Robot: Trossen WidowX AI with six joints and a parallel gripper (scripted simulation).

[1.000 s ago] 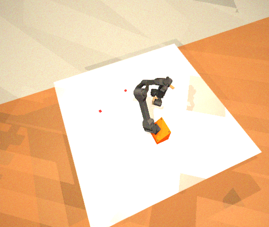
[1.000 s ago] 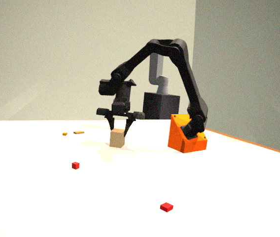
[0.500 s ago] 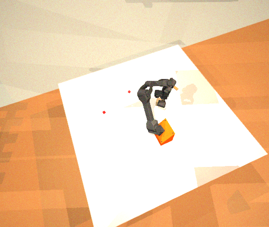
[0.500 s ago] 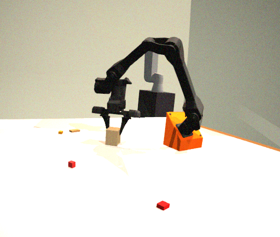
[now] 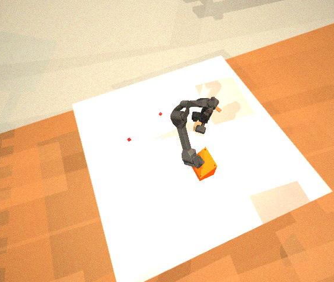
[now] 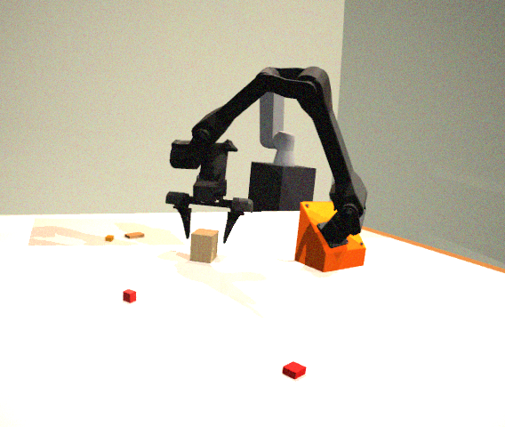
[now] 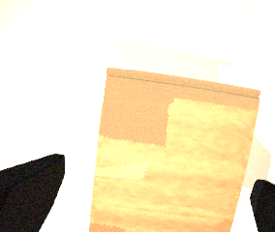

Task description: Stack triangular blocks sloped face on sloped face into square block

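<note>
Left fingertip (image 6: pixel 187 231), square block (image 6: pixel 204 245) on the table (image 6: pixel 381 344), and right fingertip flank one another: the gripper (image 6: pixel 206 235), spread wide and holding nothing, risks nudging the assembled block should either tip clip its top edge on withdrawal.

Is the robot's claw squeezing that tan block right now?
No. In the exterior view the gripper stands open, its fingers spread to either side of the tan block with gaps between.

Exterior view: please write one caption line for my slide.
Open pincer straddles the tan square block on the white table, fingertips beside its upper edges.
</note>
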